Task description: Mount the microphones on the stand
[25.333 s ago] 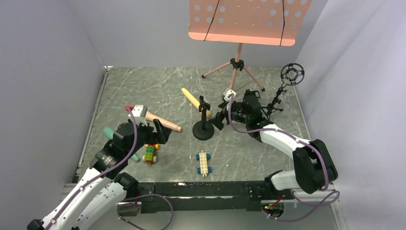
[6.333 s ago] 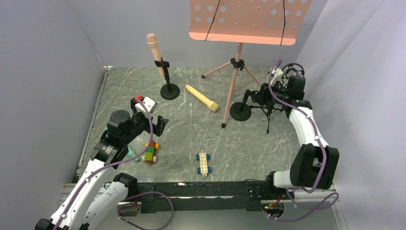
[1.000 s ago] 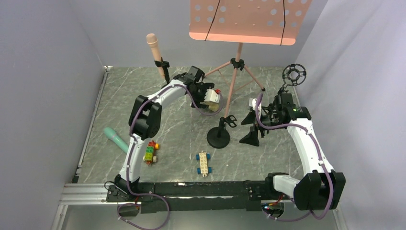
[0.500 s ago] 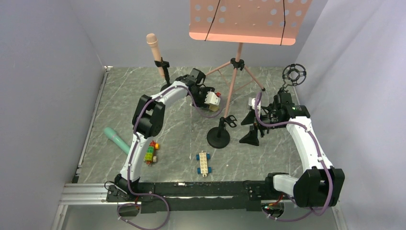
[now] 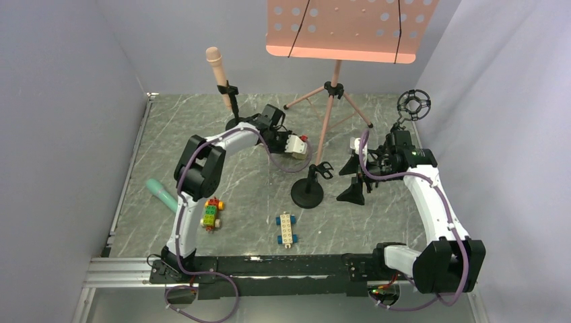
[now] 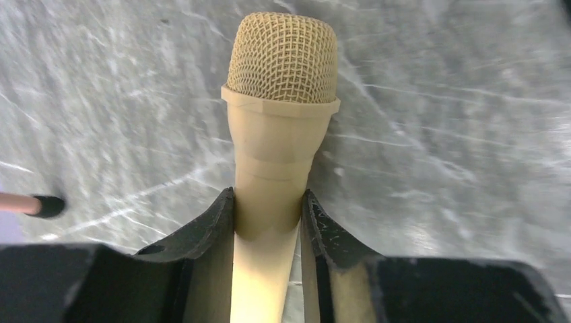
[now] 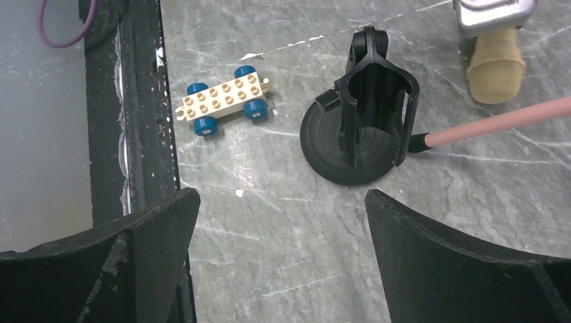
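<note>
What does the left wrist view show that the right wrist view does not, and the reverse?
Only the left wrist view: the left gripper closed against the handle of the pale yellow microphone with its mesh head. Only the right wrist view: the black round-based microphone stand, its clip empty, the cream toy brick car with blue wheels, and the right gripper wide open. Both: the microphone's head, a pink tripod leg with a black tip, and the grey marbled table.
</note>
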`<state>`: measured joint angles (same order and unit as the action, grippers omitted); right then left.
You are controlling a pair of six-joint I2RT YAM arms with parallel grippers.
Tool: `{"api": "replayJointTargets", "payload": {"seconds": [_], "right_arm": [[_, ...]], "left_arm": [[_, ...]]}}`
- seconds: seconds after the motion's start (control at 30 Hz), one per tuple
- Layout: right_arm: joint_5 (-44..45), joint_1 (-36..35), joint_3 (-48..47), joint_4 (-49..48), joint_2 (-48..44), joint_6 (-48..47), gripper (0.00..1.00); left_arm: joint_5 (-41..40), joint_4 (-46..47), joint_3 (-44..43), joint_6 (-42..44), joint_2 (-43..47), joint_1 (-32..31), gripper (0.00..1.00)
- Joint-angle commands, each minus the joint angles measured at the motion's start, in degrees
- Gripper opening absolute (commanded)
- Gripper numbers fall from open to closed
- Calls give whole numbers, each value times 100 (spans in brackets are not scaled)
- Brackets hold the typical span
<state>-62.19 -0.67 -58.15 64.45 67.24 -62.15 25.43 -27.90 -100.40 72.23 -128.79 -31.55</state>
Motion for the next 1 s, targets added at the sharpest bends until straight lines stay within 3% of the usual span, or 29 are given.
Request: {"api": "replayJointTargets", "payload": {"seconds": [0.0,0.27,0.5,0.63,0.7,0.97], "right_arm": [[-275,23,-83,-157,-188,-53,100],[-293,23,-49,-226,-257,-3,100],[-291,23,-47,-254,-293,30,100],[-222,23,-22,-352,-322,115,100],[-185,23,3,-415,-330,155,100],[-166,23,10,-427,-323,163,100]], "left_arm": [[11,185,757,-1386,725,-44,10],[-563,-393,1656,-3057,1503,-52,6],[-1355,-704,2040,-3913,1706,-177,14],[-1789,-443,2163,-4006,1635,-495,43],[-1932,-276,2197,-4025,1610,-607,51],[-1956,-326,1883,-3954,1330,-671,56]]}}
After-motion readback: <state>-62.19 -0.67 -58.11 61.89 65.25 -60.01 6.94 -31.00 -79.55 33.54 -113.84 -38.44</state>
